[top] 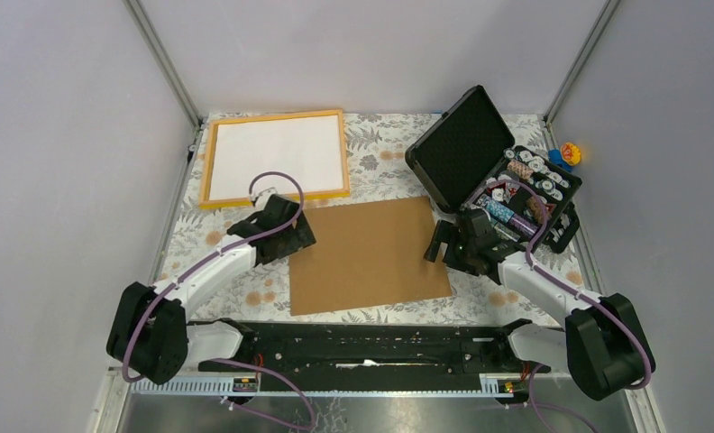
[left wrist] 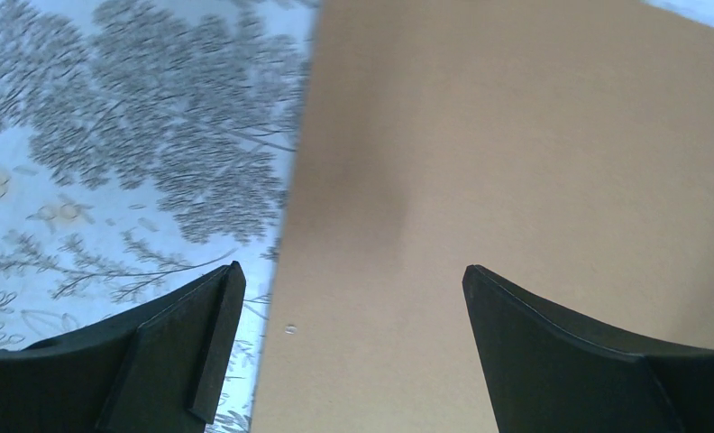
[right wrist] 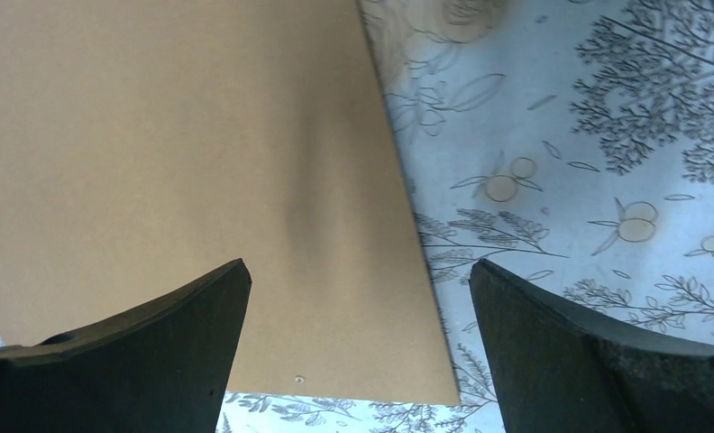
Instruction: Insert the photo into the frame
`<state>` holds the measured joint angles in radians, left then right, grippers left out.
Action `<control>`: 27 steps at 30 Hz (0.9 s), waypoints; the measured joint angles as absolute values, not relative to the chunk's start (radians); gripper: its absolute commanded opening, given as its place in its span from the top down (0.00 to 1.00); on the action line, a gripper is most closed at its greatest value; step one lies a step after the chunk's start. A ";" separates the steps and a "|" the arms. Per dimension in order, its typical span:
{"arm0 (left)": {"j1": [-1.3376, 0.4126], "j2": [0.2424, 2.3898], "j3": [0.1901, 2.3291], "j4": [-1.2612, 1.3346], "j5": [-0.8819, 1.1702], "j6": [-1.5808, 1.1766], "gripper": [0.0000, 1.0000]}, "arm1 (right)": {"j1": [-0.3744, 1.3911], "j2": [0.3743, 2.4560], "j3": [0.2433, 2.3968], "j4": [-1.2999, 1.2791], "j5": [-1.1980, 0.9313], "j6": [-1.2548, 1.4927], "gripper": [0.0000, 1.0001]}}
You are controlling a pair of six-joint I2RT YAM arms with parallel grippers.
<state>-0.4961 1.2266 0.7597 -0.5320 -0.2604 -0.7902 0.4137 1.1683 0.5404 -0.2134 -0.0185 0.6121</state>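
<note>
Frame (top: 277,115) one, brown board (top: 367,253) one, black case (top: 466,149) one.

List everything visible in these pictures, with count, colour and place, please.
frame: one, orange-yellow, far left.
white sheet: one, white, inside the frame; no picture shows.
board: one, plain brown, flat at the centre.
case: one, black, open, far right; round chips inside.
small object: one, yellow, red and blue, right of the case.
tablecloth: one, pale with leaf print, under everything.
left arm: one, black and white, near left; jaws open over the board's left edge.
right arm: one, black and white, near right; jaws open over the board's right edge.
</note>
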 measured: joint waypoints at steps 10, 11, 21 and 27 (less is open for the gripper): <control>-0.395 1.238 0.600 -0.443 -0.184 -0.859 0.01 | 0.385 1.172 0.464 -0.103 -0.054 0.633 0.00; -0.395 1.242 0.588 -0.429 -0.172 -0.863 0.01 | 0.385 1.176 0.461 -0.084 -0.067 0.633 0.00; -0.388 1.225 0.555 -0.314 -0.026 -0.859 0.01 | 0.378 1.200 0.434 0.034 -0.143 0.634 0.03; -0.377 1.177 0.543 -0.326 0.061 -0.857 0.01 | 0.364 1.184 0.421 0.046 -0.128 0.622 0.02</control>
<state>-0.3775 1.1767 0.5426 -0.3256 0.0608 -0.8570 0.3641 1.1843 0.4210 0.0463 -0.1276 0.6220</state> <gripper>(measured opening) 0.988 0.973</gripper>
